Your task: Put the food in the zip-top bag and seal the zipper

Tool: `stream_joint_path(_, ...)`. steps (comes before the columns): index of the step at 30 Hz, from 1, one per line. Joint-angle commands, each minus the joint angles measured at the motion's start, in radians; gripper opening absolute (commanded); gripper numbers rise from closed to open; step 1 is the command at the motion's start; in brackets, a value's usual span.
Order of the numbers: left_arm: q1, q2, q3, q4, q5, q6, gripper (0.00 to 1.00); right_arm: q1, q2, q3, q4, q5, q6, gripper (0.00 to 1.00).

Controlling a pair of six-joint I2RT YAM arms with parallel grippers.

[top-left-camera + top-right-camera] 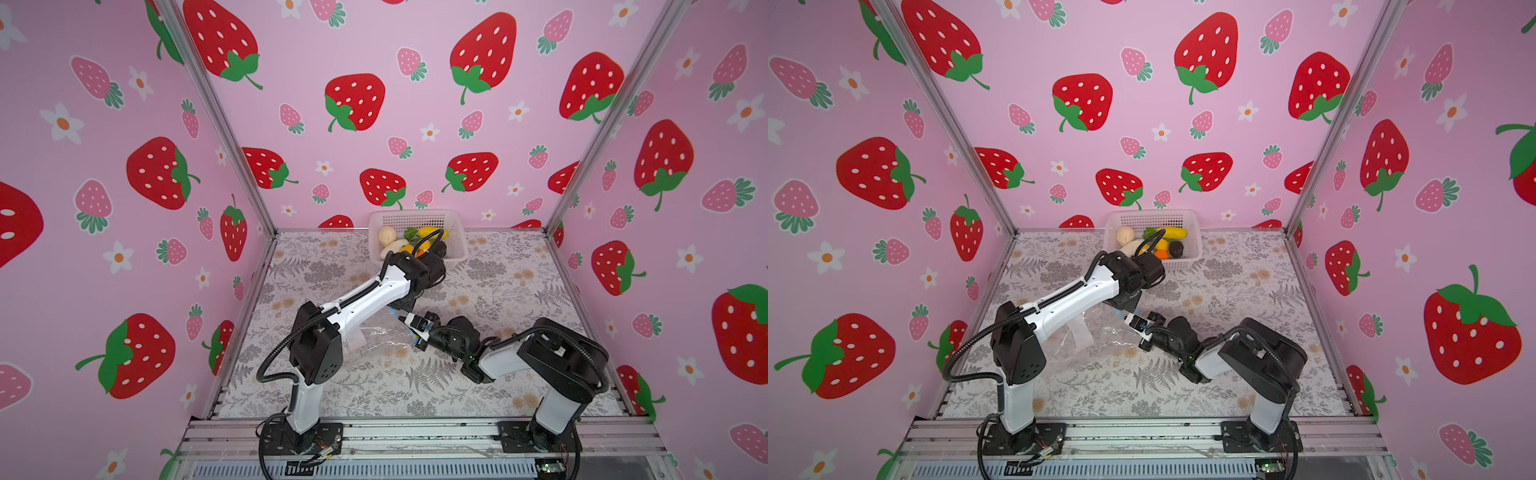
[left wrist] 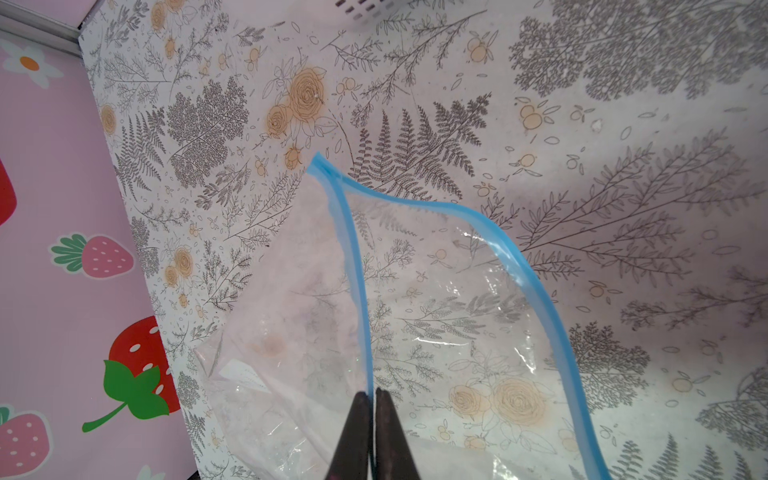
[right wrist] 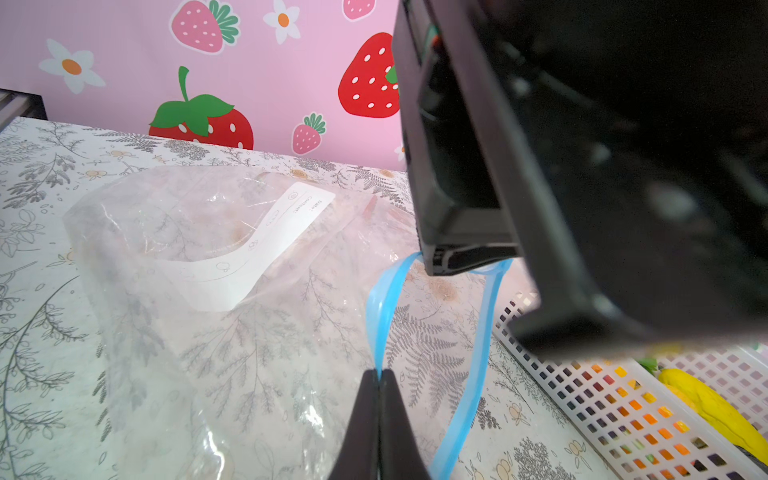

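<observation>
Presently, I have both claws on the mouth of the zip-top bag (image 1: 376, 338).

1. Grip state. The left gripper (image 2: 372, 395) is closed flat on one lip of the zipper (image 2: 519, 257). The right gripper (image 3: 380, 374) is closed on the opposite lip. In each wrist view the blue strip runs into the pinched tips. The two lips bow apart, so the mouth stands open.

2. Location. The bag is held up by its mouth over the table (image 1: 519, 299), well short of the basket (image 1: 455, 240), on its arm-base side and offset toward the left arm. The food (image 1: 387, 236) sits inside the basket. I see none in the bag.

3. Handling, by my judgement. The film is very light, limp and crinkly, and probably slick, so it will not hold a shape unaided. The zipper is the only stiffer part. Grip there, not on the film or the white label (image 3: 257, 249). Expect a lip to slide out under a sharp pull. The food pieces look light and rounded, so take each across its narrow width.
</observation>
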Motion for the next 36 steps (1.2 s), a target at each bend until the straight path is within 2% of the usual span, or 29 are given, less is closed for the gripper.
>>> stream_joint_path(1,-0.003,0.003,-0.006,-0.022,-0.041,-0.024,0.07,0.007,0.014,-0.002,0.046,0.007,0.011,0.00)
stream_joint_path(2,-0.001,0.002,-0.006,-0.022,-0.041,-0.023,0.01,0.006,0.014,-0.001,0.046,0.008,0.012,0.00)
stream_joint_path(8,0.000,-0.004,-0.008,-0.018,-0.041,-0.024,0.00,0.006,0.009,-0.002,0.050,0.010,0.026,0.00)
stream_joint_path(12,0.001,-0.012,-0.015,-0.003,-0.040,-0.017,0.00,0.006,-0.002,-0.001,0.041,0.031,0.045,0.13)
stream_joint_path(15,0.001,-0.021,-0.025,0.007,-0.041,-0.009,0.00,0.007,-0.022,-0.005,0.017,0.038,0.053,0.28)
stream_joint_path(18,0.002,-0.034,-0.041,0.028,-0.050,0.001,0.00,0.006,-0.058,-0.007,-0.019,0.031,0.066,0.37)
stream_joint_path(22,0.003,-0.046,-0.040,0.046,-0.046,0.015,0.00,0.006,-0.163,-0.024,-0.127,0.018,0.080,0.43)
stream_joint_path(27,0.003,-0.056,-0.026,0.063,-0.037,0.043,0.00,-0.008,-0.327,-0.022,-0.332,0.078,0.119,0.48)
stream_joint_path(32,0.007,-0.074,-0.026,0.097,-0.032,0.062,0.00,-0.153,-0.398,0.039,-0.482,0.068,0.231,0.50)
stream_joint_path(36,0.011,-0.074,-0.023,0.097,-0.028,0.061,0.00,-0.282,-0.368,0.157,-0.606,0.046,0.325,0.50)
